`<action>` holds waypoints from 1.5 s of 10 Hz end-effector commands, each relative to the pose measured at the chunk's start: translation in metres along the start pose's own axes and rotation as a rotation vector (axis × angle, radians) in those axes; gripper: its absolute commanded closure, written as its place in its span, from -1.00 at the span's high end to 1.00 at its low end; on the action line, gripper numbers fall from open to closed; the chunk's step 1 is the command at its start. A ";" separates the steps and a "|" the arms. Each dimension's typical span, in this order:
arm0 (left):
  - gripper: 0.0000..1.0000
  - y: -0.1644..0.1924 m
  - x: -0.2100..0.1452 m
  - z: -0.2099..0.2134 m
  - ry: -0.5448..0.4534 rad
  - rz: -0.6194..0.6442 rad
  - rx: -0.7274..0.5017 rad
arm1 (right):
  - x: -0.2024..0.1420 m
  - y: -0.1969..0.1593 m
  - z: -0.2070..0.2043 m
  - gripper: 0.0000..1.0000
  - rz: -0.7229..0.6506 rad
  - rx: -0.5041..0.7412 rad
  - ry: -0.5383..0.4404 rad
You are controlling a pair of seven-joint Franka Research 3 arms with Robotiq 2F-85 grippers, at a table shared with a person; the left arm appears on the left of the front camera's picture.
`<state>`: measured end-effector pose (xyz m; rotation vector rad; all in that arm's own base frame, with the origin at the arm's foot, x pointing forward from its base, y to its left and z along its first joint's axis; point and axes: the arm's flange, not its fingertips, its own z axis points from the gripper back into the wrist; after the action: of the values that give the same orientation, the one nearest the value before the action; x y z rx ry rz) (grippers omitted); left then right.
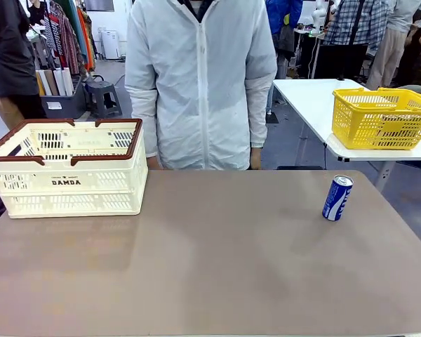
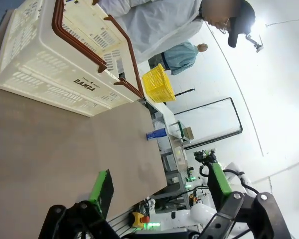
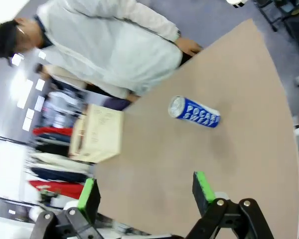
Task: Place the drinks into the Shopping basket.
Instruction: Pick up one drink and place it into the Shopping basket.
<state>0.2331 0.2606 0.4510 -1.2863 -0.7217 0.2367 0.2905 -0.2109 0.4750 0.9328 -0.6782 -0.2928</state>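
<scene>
A blue can (image 1: 337,198) with white lettering stands upright at the right side of the brown table. The right wrist view has the same blue can (image 3: 194,112) ahead of my right gripper (image 3: 145,191), whose jaws stand open and empty, well short of it. The cream-white Shopping basket (image 1: 69,168) with a brown rim sits at the table's far left; nothing shows inside it. In the left wrist view the Shopping basket (image 2: 60,64) lies ahead of my open, empty left gripper (image 2: 159,186), and the blue can (image 2: 156,134) is small and far off.
A person in a white jacket (image 1: 200,77) stands at the far edge of the table, hands down by the edge. A yellow mesh basket (image 1: 382,117) rests on a separate white table at the back right. The brown tabletop (image 1: 210,260) between basket and can is bare.
</scene>
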 end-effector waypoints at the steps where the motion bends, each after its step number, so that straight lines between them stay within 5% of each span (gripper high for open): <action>1: 1.00 -0.001 0.001 0.001 -0.013 -0.019 -0.019 | 0.027 0.043 -0.059 1.00 0.125 -0.263 0.134; 4: 1.00 -0.001 0.001 0.001 -0.013 -0.019 -0.019 | 0.036 0.086 -0.165 1.00 0.351 -0.562 0.246; 6: 1.00 -0.001 0.001 0.001 -0.013 -0.019 -0.019 | 0.029 0.096 -0.196 1.00 0.444 -0.592 0.256; 7: 1.00 -0.001 0.001 0.001 -0.013 -0.019 -0.019 | 0.023 0.101 -0.186 1.00 0.476 -0.516 0.167; 8: 1.00 -0.001 0.001 0.001 -0.013 -0.019 -0.019 | 0.018 0.100 -0.201 1.00 0.440 -0.572 0.262; 10: 1.00 -0.001 0.001 0.001 -0.013 -0.019 -0.019 | 0.014 0.106 -0.211 1.00 0.593 -0.594 0.226; 13: 1.00 -0.001 0.001 0.001 -0.013 -0.019 -0.019 | 0.057 0.098 -0.255 1.00 0.532 -0.683 0.484; 15: 1.00 -0.001 0.001 0.001 -0.013 -0.019 -0.019 | 0.086 0.086 -0.279 1.00 0.449 -0.741 0.566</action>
<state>0.2328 0.2613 0.4519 -1.2838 -0.7228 0.2370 0.5058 -0.0240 0.4498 0.1239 -0.2651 0.1681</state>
